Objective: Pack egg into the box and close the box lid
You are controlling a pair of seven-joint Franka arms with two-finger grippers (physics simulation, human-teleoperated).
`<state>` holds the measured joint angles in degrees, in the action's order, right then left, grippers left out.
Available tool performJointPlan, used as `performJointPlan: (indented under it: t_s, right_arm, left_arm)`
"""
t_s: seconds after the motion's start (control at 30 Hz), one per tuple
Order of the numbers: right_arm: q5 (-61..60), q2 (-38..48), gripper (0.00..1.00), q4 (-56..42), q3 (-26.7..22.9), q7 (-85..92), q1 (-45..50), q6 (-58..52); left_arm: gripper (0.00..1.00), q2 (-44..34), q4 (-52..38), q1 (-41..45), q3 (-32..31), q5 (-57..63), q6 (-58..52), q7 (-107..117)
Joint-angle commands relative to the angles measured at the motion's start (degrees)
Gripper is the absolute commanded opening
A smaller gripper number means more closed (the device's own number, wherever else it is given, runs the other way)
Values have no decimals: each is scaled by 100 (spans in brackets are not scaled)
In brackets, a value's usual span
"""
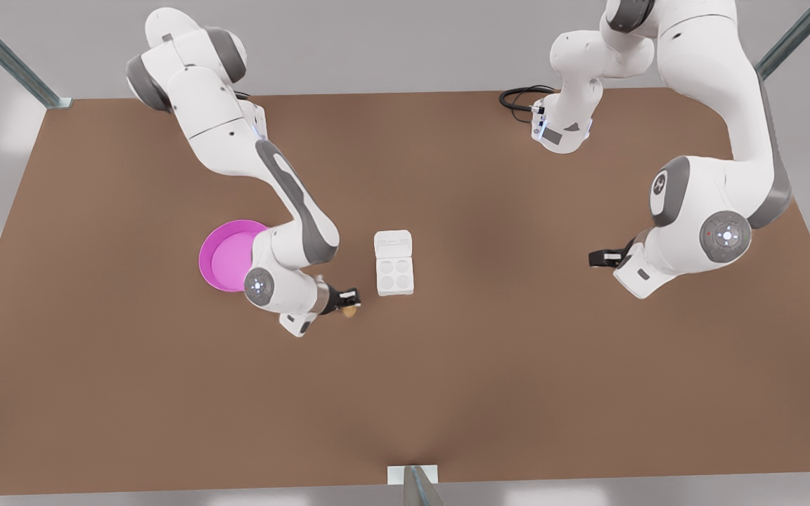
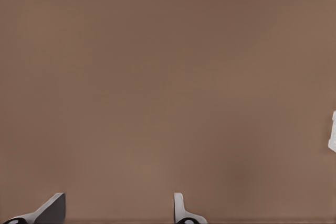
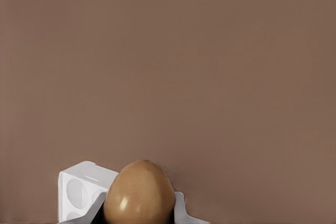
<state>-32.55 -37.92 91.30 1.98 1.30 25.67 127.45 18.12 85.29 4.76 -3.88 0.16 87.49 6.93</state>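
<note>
The tan-brown egg (image 1: 350, 310) (image 3: 139, 192) is pinched in my right gripper (image 1: 347, 298) (image 3: 139, 211), which is shut on it well above the table, a short way to the front view's left of the box. The white box (image 1: 394, 275) (image 3: 79, 190) lies with its four round cups bare. Its box lid (image 1: 393, 244) is folded back flat on the far side. My left gripper (image 1: 593, 258) (image 2: 118, 211) waits at the front view's right, open with nothing between its fingers. A sliver of the box (image 2: 333, 132) appears at the edge of the left wrist view.
A round pink bowl (image 1: 226, 256) sits to the front view's left of the right arm's wrist, partly covered by it. A black cable (image 1: 521, 98) loops at the table's far edge. Brown tabletop (image 1: 482, 365) stretches around the box.
</note>
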Motion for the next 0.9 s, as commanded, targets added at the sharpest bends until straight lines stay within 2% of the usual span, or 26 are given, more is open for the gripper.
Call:
performJointPlan:
  t_s: [0.0, 0.27, 0.87]
  right_arm:
    - [-419, -111, 47, -130, 22, 256, 105, -53]
    - [-744, -181, 47, -24, 22, 221, 606, -62]
    - [-815, -330, 47, 231, 66, 248, 843, -168]
  left_arm:
    - [100, 25, -4, 34, -7, 1, -30, 2]
    - [100, 25, -4, 25, -7, 89, -39, -7]
    - [100, 113, -4, 34, -42, 248, -39, -7]
